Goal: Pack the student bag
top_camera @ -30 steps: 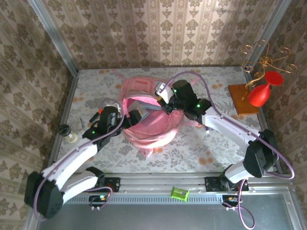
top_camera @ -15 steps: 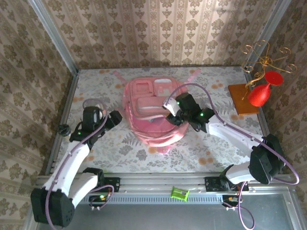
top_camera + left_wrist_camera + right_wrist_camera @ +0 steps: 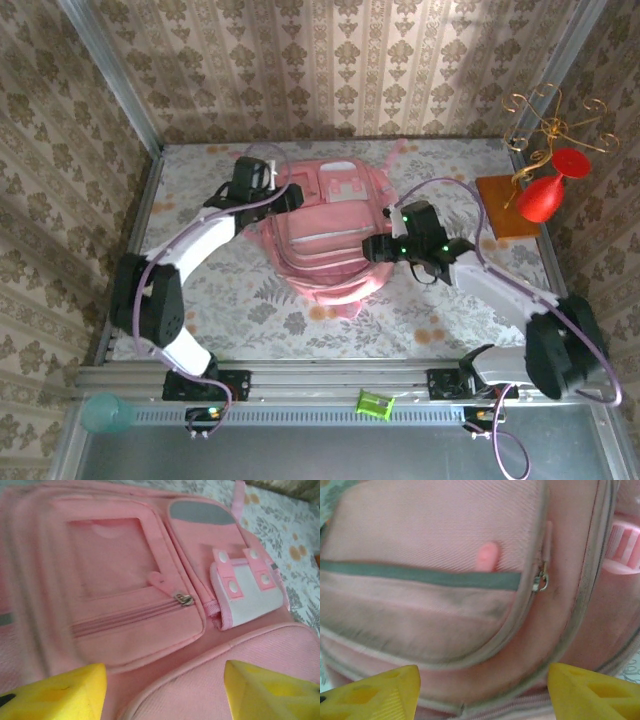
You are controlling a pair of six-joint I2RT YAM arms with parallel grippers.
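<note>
Top external view has the student bag [image 3: 325,235] lying flat in the middle of the bench [image 3: 200,300], front pockets facing up, its rounded end pointing toward 6 o'clock and its pocketed end toward 12. The left arm reaches across to the bag's 11 o'clock corner, and its jaws sit just over the pink fabric there. The right arm comes in from 4 o'clock, with its jaws at the bag's 3 o'clock edge. From the left wrist, the two yellow fingertips [image 3: 55,695] stand wide apart with nothing between them, so these jaws are released; beyond them lie a windowed pocket with a metal zip pull [image 3: 185,599] and, toward 2 o'clock, a small white pouch [image 3: 247,592] with pink snap tabs. From the right wrist, the yellow fingertips [image 3: 370,692] are likewise spread and empty, released, over a curved pocket crossed by a grey zip line [image 3: 420,574] that ends at a zip pull [image 3: 540,582]. At the bench's 2 o'clock corner a red vase [image 3: 545,195] stands on a wooden block [image 3: 500,205], beside a gold wire stand [image 3: 555,120].
</note>
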